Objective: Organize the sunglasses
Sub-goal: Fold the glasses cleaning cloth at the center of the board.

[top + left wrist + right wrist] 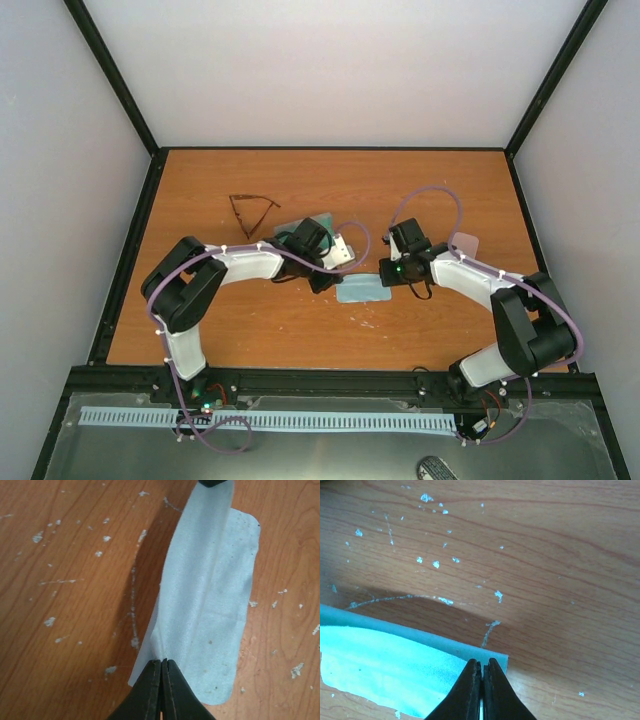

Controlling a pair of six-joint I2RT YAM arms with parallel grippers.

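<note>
The dark brown wire sunglasses (250,208) lie on the wooden table, back left of my left wrist and apart from both grippers. The red-orange pair is out of view. A light blue cloth (362,290) lies between my grippers. My left gripper (330,283) is shut on its left edge, as the left wrist view shows: the gripper (161,662) pinches the cloth (210,590) into a raised fold. My right gripper (385,277) is shut on its right corner, as the right wrist view shows: the gripper (482,664) clamps the cloth (380,665).
A second teal-blue cloth (300,223) lies partly under my left wrist. A pale pinkish object (466,243) sits beside my right forearm. Black frame rails border the table on the left, right and front.
</note>
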